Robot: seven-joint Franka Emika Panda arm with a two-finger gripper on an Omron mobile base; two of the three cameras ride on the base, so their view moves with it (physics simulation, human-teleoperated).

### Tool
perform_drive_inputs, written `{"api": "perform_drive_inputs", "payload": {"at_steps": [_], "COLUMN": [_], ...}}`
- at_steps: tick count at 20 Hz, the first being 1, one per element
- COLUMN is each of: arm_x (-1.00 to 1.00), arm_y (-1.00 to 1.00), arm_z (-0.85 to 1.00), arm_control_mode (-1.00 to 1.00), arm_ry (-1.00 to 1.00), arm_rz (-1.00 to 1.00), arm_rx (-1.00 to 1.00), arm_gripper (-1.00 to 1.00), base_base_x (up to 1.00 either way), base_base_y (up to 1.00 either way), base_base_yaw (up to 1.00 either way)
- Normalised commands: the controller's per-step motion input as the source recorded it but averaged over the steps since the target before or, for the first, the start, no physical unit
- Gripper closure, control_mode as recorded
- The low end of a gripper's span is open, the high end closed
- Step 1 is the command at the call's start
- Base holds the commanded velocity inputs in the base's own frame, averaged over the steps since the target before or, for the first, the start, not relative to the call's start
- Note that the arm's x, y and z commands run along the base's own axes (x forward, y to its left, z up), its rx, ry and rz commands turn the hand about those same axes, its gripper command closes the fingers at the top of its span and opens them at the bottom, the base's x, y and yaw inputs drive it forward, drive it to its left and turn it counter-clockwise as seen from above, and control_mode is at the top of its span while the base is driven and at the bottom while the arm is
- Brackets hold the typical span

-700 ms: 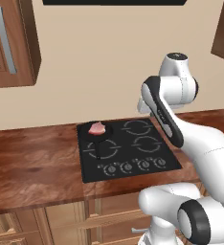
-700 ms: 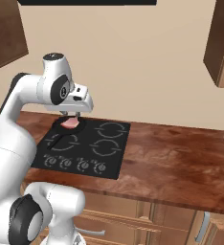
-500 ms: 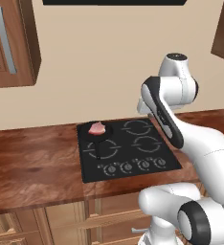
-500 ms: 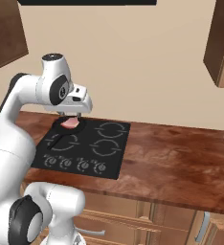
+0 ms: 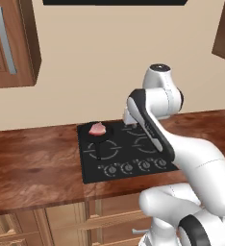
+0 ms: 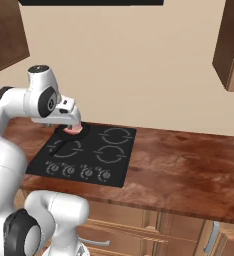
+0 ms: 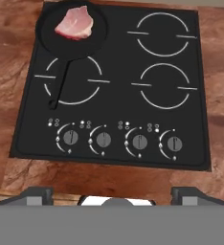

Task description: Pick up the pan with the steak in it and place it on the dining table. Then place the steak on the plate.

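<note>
Black and rigid, the pan sits on the stovetop carrying a soft, loose steak. Its straight handle looks the best hold, kept level; the fingers stand wide open, gripping nothing.

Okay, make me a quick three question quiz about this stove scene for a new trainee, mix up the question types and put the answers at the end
1. True or false: the steak lies in the pan.
2. Over which burner does the pan's handle extend in the hand view? A) near left B) far right C) near right
3. Fill in: the gripper is ____ and holds nothing.

Key: 1 true. 2 A: the pan sits at the far left of the stovetop, its handle running toward the knobs. 3 open.
</note>
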Motion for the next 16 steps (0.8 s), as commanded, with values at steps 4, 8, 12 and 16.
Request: {"api": "perform_drive_inputs", "payload": {"at_steps": [4, 8, 12, 16], "arm_x": [0.05, 0.27, 0.40, 0.54], "arm_y": [0.65, 0.60, 0.53, 0.47], "arm_z": [-0.49, -0.52, -0.53, -0.50], "arm_control_mode": [-1.00, -1.00, -1.00, -1.00], "arm_ry": [-0.03, -0.04, -0.02, -0.01], "arm_rz": [-0.01, -0.05, -0.06, -0.06], "arm_rx": [0.03, 0.04, 0.05, 0.04], "arm_gripper": [-1.00, -1.00, -1.00, -1.00], "base_base_x": [0.00, 0.00, 0.00, 0.00], "base_base_y": [0.00, 0.00, 0.00, 0.00], "base_base_yaw": [0.00, 0.00, 0.00, 0.00]}}
